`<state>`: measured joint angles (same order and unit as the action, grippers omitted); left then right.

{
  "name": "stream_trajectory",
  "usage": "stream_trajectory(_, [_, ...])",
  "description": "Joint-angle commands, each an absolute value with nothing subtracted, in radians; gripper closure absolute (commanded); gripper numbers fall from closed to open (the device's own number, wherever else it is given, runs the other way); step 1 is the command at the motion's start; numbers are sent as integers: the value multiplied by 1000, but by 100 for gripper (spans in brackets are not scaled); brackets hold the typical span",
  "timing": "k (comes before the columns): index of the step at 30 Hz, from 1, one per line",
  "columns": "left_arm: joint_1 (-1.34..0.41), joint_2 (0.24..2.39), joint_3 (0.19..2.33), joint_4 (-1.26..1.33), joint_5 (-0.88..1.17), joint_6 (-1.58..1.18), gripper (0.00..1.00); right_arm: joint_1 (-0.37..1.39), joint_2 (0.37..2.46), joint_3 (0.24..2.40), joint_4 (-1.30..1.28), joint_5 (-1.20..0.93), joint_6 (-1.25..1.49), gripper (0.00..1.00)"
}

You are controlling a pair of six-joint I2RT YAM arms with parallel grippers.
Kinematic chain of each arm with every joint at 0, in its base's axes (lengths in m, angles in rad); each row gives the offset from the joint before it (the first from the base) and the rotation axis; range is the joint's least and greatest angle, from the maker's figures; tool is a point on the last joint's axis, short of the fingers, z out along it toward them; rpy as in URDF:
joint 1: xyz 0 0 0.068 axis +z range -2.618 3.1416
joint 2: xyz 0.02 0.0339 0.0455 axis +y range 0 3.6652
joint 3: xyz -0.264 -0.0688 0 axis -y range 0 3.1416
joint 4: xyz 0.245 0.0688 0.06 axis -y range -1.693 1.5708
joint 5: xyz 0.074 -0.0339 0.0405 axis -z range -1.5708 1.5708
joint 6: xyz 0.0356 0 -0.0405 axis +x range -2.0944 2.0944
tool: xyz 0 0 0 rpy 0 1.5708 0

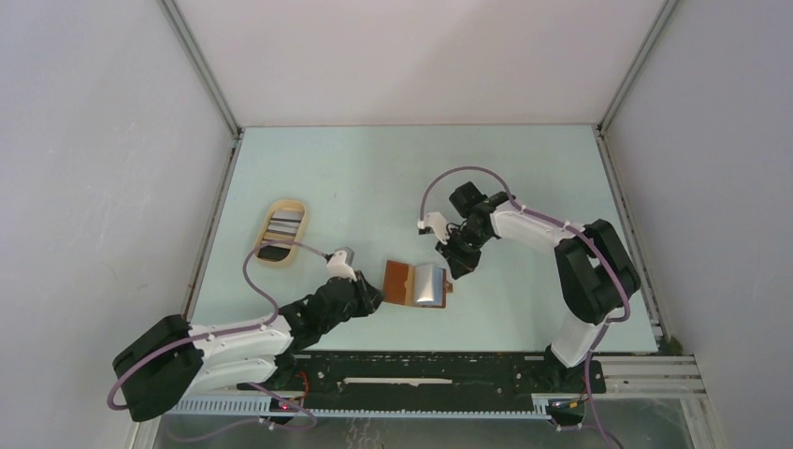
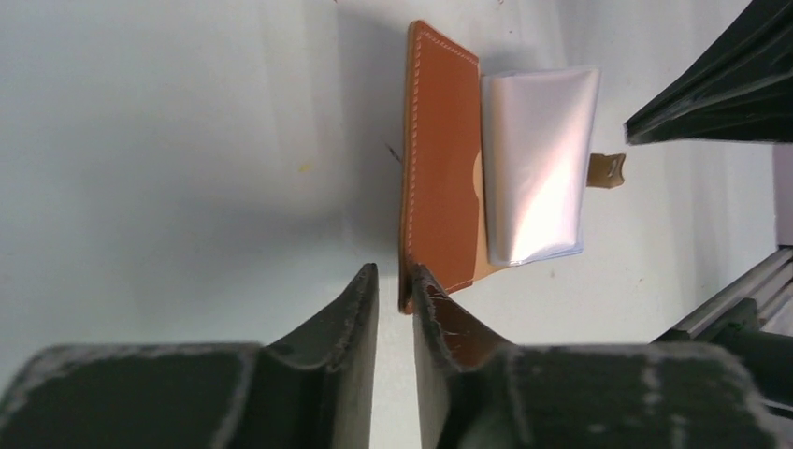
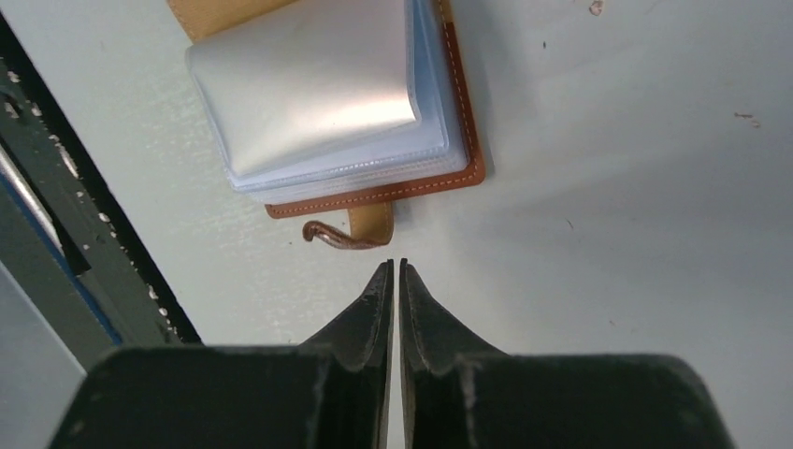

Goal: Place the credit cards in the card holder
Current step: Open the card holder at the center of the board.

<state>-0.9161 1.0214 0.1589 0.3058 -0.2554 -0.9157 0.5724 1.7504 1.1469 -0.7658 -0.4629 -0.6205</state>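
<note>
Both grippers should be used to flatten the card holder (image 2: 444,159): left gripper's (image 2: 395,273) hold is unclear, right gripper (image 3: 395,264) closed empty.

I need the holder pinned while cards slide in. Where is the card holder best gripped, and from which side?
I'd take the card holder by its bare brown cover, at the outer edge, coming from the left arm's side. That flap is tilted up and uncovered; the other half carries a stack of clear sleeves, and the clasp tab is small and curled.
</note>
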Motion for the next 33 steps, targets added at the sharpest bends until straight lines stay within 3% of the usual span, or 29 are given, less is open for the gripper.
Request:
stream_trajectory(1, [-913, 929, 182, 196, -275, -874, 71, 546, 1663, 1177, -793, -566, -620, 87])
stream_trajectory(8, [-911, 661, 246, 29, -243, -787, 48, 506, 1555, 1177, -817, -728, -653, 84])
stream_trajectory(14, [-921, 580, 325, 114, -32, -759, 43, 460, 1486, 1177, -826, -854, -627, 82])
stream_trajectory(18, [-990, 746, 439, 192, 5, -720, 43, 434, 1520, 1177, -826, -885, -612, 82])
stream_trajectory(26, [-1140, 1202, 678, 70, -306, -544, 41, 315, 1487, 1176, -830, -921, -582, 83])
stream_trajectory(33, [-1173, 1387, 775, 18, -486, -527, 26, 287, 1461, 1173, -829, -950, -573, 83])
